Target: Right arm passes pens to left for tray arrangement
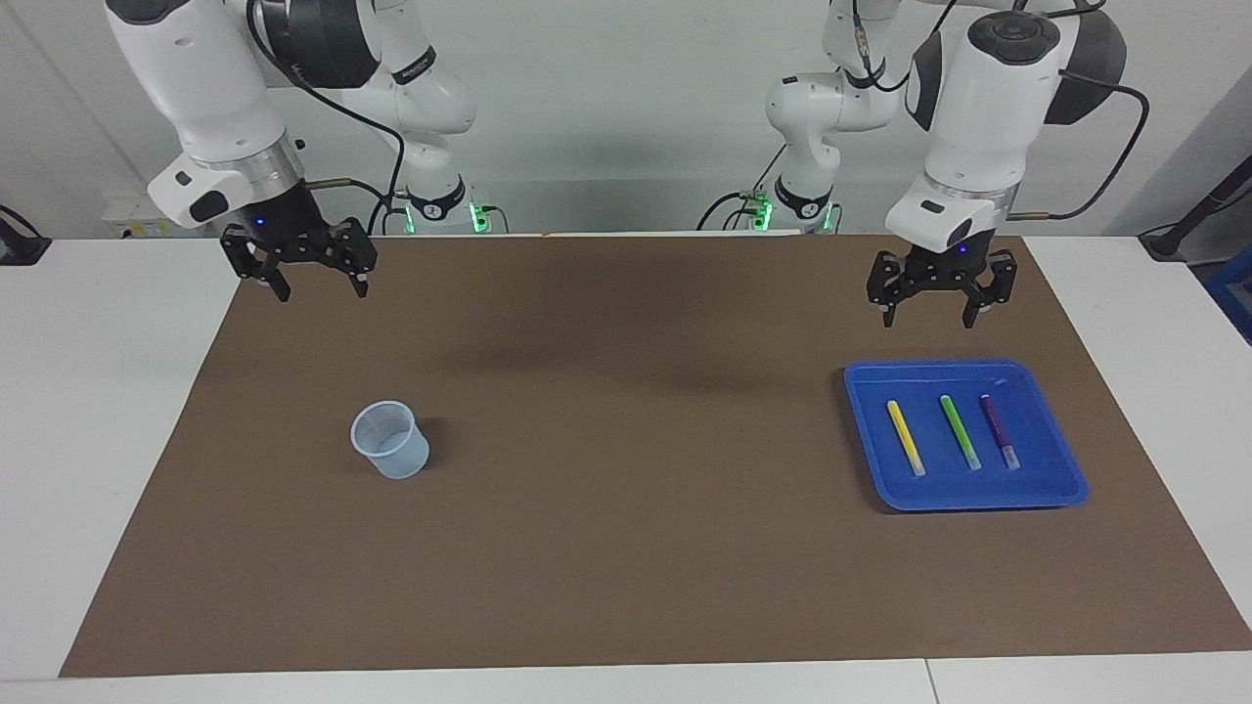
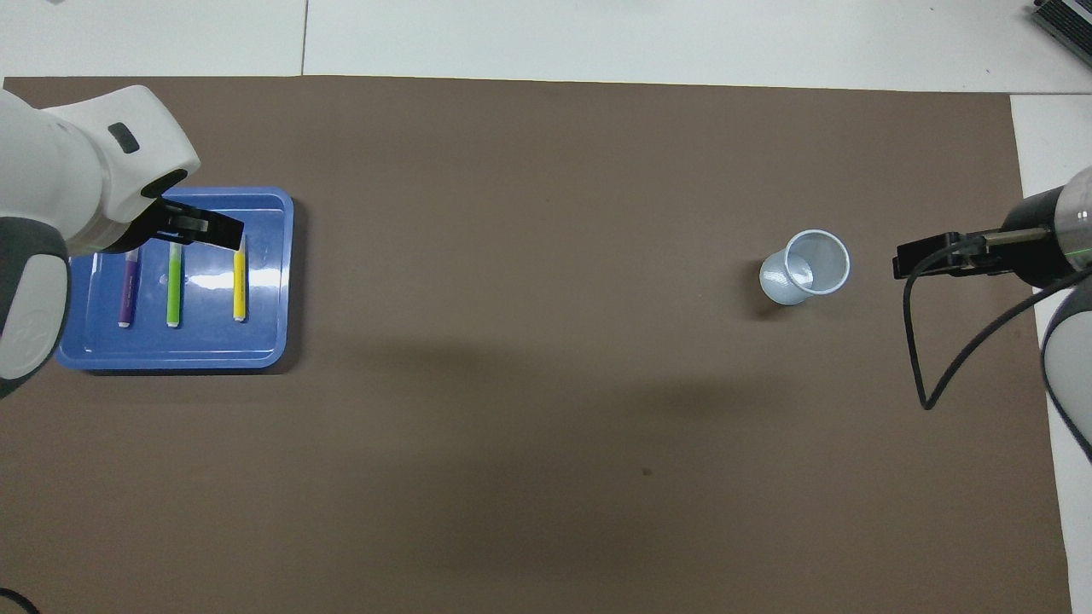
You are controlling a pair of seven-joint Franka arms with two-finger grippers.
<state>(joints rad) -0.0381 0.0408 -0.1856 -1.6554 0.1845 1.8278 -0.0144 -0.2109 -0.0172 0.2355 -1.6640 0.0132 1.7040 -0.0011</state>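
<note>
The blue tray [image 1: 963, 369] lies on the mat toward the left arm's end of the table. In it lie the three pens side by side, apart from one another: yellow [image 1: 906, 438], green [image 1: 960, 431] and purple [image 1: 999, 431]. My left gripper [image 1: 926, 321] hangs open and empty in the air by the tray's rim on the robots' side, touching nothing. From overhead the left gripper [image 2: 200, 228] covers the upper ends of the purple [image 2: 128, 290], green [image 2: 174, 290] and yellow [image 2: 240, 286] pens on the tray [image 2: 256, 341]. My right gripper [image 1: 323, 291] waits open and empty over the mat toward the right arm's end.
A small translucent bluish cup [image 1: 391, 442] stands upright on the brown mat [image 1: 626, 411] toward the right arm's end; overhead the cup [image 2: 806, 269] sits beside the right gripper [image 2: 917, 258]. White table surrounds the mat.
</note>
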